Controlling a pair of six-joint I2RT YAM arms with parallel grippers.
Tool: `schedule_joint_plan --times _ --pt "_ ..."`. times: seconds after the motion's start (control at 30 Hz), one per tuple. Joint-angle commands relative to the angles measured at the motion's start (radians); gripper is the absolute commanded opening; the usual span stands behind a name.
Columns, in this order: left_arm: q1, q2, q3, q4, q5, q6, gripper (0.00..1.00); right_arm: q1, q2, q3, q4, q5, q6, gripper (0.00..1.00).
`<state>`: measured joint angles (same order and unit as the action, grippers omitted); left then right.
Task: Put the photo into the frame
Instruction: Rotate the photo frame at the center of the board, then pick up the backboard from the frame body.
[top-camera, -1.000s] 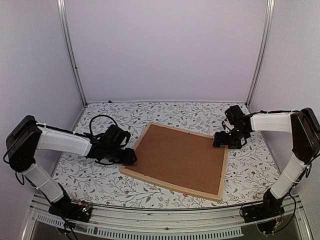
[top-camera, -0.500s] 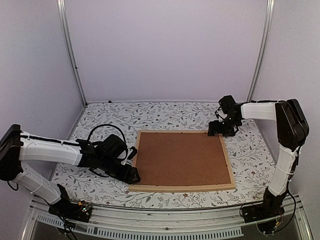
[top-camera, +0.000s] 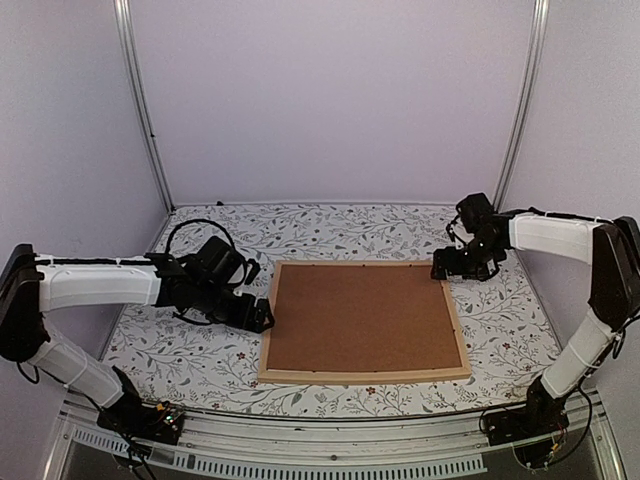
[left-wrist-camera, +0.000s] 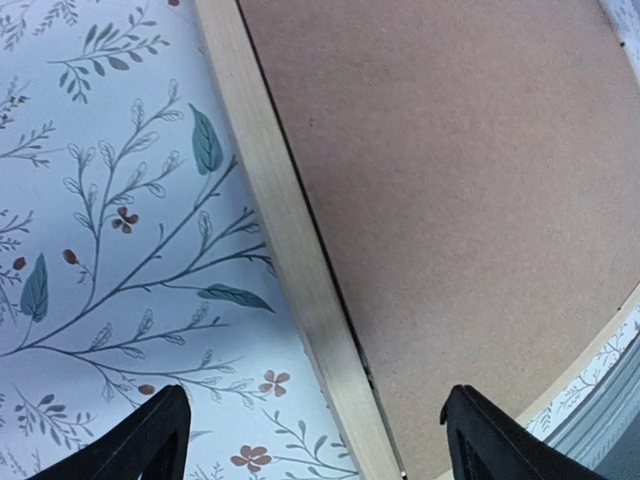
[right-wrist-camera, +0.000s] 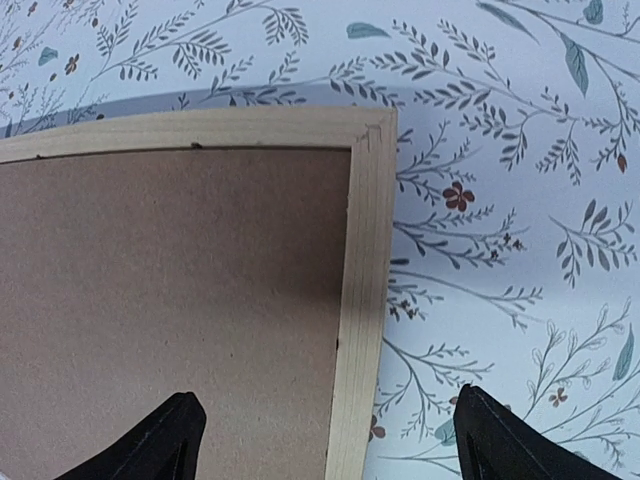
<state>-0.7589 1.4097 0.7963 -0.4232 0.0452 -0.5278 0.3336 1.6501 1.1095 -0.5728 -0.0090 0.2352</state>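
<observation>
My left gripper (left-wrist-camera: 312, 425) is spread wide over the left bar of the frame (top-camera: 365, 376). My right gripper (right-wrist-camera: 328, 425), also spread, is over its far right corner. A brown backing board (top-camera: 360, 320) fills it.

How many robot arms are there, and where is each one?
2. The left arm reaches in from the left, its fingers open at the frame's left bar. The right arm reaches in from the right, fingers open at the frame's far right corner.
</observation>
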Motion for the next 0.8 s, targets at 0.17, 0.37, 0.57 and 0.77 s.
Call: schedule_joint_plan --times 0.17,0.37,0.57,0.77 --pt "0.145 0.083 0.084 0.02 0.137 0.11 0.9 0.009 -0.17 -0.172 -0.049 -0.09 0.068 0.87" --pt "0.202 0.155 0.12 0.007 0.15 0.135 0.85 0.009 -0.169 -0.224 -0.014 -0.162 0.082 0.81" --pt "0.215 0.22 0.174 -0.021 0.118 0.138 0.79 0.01 -0.141 -0.249 0.011 -0.187 0.093 0.8" --pt "0.211 0.226 0.154 -0.029 0.117 0.132 0.77 0.01 -0.127 -0.255 0.011 -0.188 0.095 0.8"
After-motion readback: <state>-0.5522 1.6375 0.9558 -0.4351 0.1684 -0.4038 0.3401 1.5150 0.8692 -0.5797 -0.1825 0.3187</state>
